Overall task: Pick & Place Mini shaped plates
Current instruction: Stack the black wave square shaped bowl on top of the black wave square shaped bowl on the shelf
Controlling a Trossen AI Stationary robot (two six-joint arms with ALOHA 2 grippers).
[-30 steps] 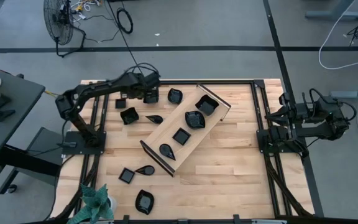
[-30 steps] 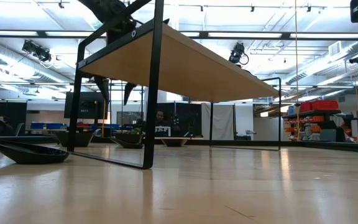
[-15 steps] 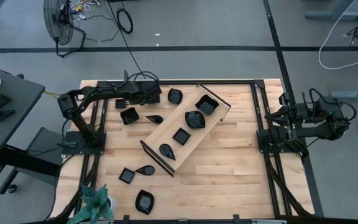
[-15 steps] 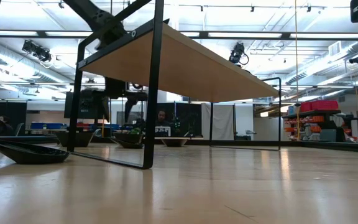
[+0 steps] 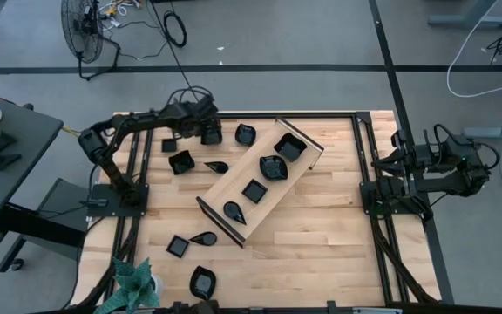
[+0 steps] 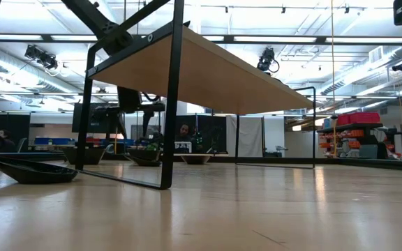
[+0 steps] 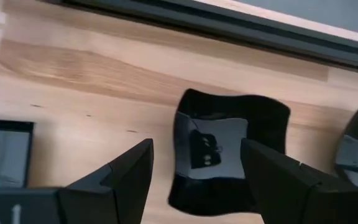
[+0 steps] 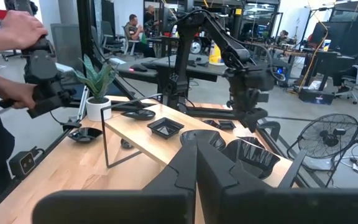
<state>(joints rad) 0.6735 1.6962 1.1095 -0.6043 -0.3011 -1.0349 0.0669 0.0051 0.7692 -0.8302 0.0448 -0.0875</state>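
Several small glossy black mini shaped plates lie on the wooden table, with more on the raised light-wood tray. My left gripper is open near the table's far edge. It points steeply down over a wavy-rimmed square plate that lies flat on the table. One finger stands on either side of the plate, and neither shows touching it. In the high view the gripper hides most of that plate. A square plate and a rounded plate lie beside it. My right gripper is shut and waits at the table's right edge.
The tray stands on black end frames, slantwise across the table's middle, with several plates on it. More plates and a potted plant sit near the left front. A person's hands hold a device beyond the table.
My left gripper has sunk toward the wavy-rimmed plate near the table's far edge and has rolled a little, staying open. The plates and the tray have not moved.
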